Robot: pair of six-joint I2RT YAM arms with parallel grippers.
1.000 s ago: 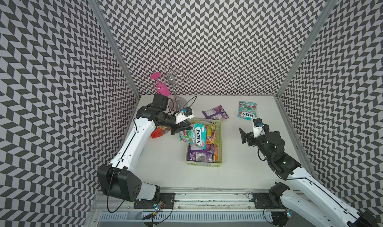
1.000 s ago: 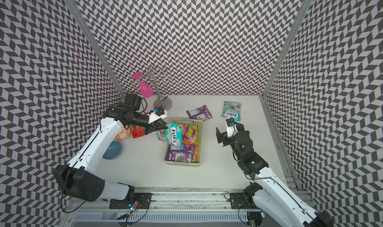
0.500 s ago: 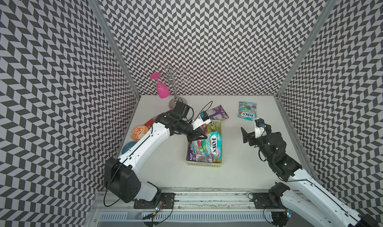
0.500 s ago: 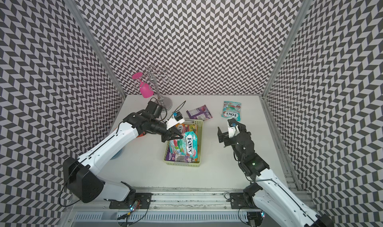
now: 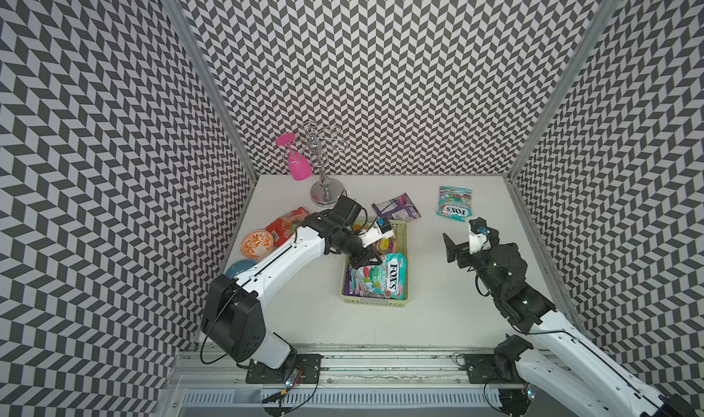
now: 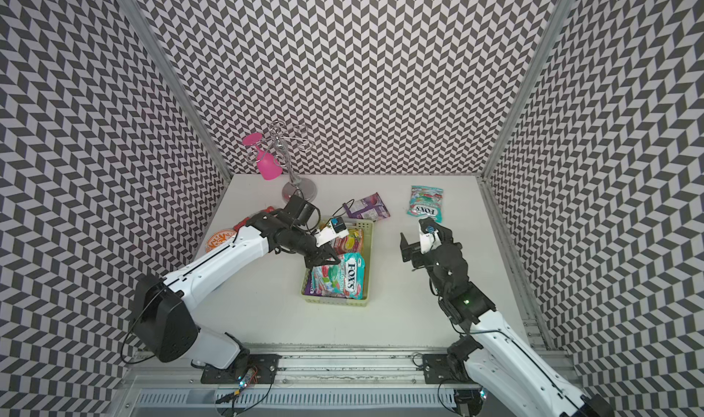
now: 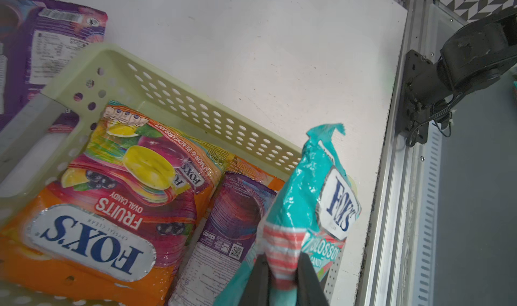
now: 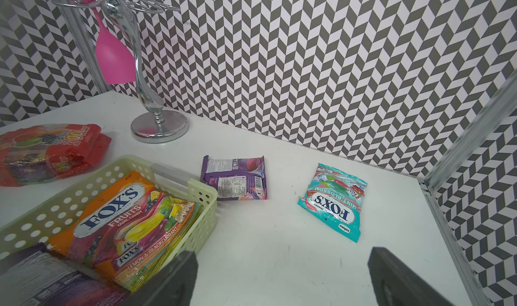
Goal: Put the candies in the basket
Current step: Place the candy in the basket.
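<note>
White tabletop (image 7: 251, 39) — basket (image 7: 195, 109) holds candies (image 7: 112, 206).

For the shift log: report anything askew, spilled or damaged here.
Nothing looks spilled or torn. Only the teal bag, pinched in the left end effector, is tilted over the basket, not lying flat.

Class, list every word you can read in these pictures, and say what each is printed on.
"FOX'S FRUITS OVAL CANDY", "LEMON & BLACKCURRANT": orange bag.
"FOX'S", "MINT-BLOSSOM": loose teal bag.
"FOX'S": held teal bag.
The purple bag and red bag: print too small or creased to read.
</note>
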